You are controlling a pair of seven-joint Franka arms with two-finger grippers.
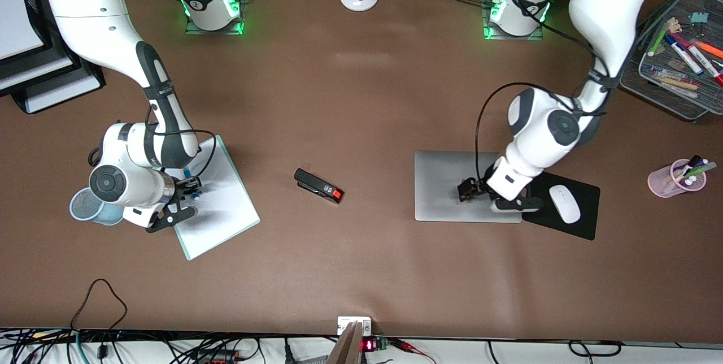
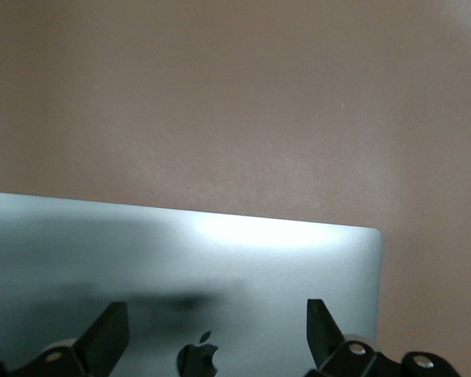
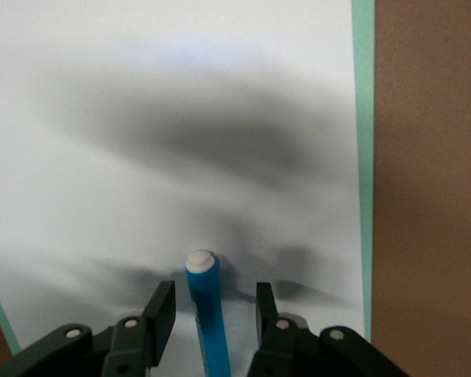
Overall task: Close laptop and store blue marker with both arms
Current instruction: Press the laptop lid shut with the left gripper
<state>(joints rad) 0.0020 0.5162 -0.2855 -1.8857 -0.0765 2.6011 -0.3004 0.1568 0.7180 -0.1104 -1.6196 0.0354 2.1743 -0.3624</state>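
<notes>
Left gripper point(image 1: 469, 190), fingers apart, hovered over the closed laptop point(image 1: 446, 183); at its 9 o'clock, right gripper point(image 3: 212, 310) straddled, unclamped, the blue marker point(image 3: 206, 306) on a whiteboard point(image 1: 226, 206).

In the right wrist view the marker point(image 3: 206, 314) runs off the picture's edge between the fingers point(image 3: 161, 310), so its other end is unseen; in the front view the right arm covers nearly all of it. The left arm hides part of the laptop point(image 1: 446, 186) lid, and the left wrist view cuts off the lid at its logo point(image 2: 198, 360).
</notes>
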